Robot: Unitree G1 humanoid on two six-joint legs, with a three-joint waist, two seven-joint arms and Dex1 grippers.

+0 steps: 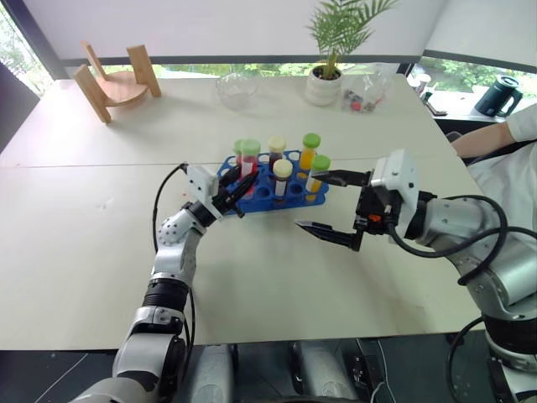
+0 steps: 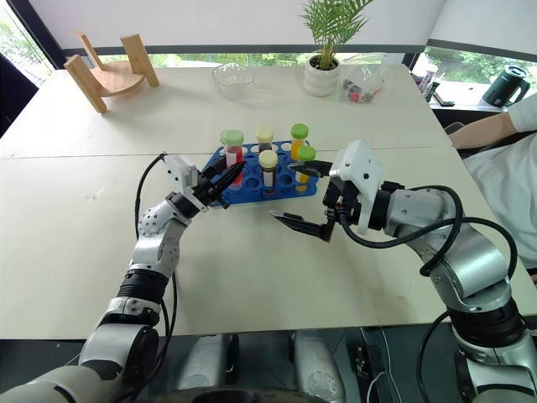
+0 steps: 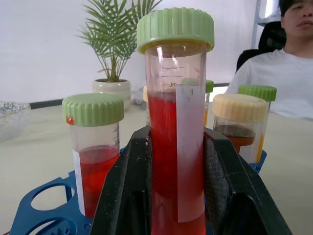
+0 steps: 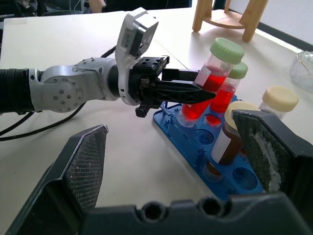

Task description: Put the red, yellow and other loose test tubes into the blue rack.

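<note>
The blue rack (image 1: 260,201) lies mid-table and holds several capped tubes. At its left end my left gripper (image 1: 237,193) is shut on a red test tube with a green cap (image 3: 176,161). That tube leans over the rack's corner holes, its lower end (image 4: 190,110) down at the rack (image 4: 195,147). Another red tube (image 3: 95,161) stands in the rack beside it. A brown tube with a cream cap (image 3: 238,127) and yellow-orange tubes (image 1: 310,151) stand further along. Just right of the rack, my right gripper (image 1: 304,200) hangs open and holds nothing.
A tan wooden stand (image 1: 117,80) sits at the far left of the table. A glass bowl (image 1: 237,88), a potted plant (image 1: 327,75) and a clear bag (image 1: 365,92) line the far edge. A person's arm (image 1: 495,138) rests at the right.
</note>
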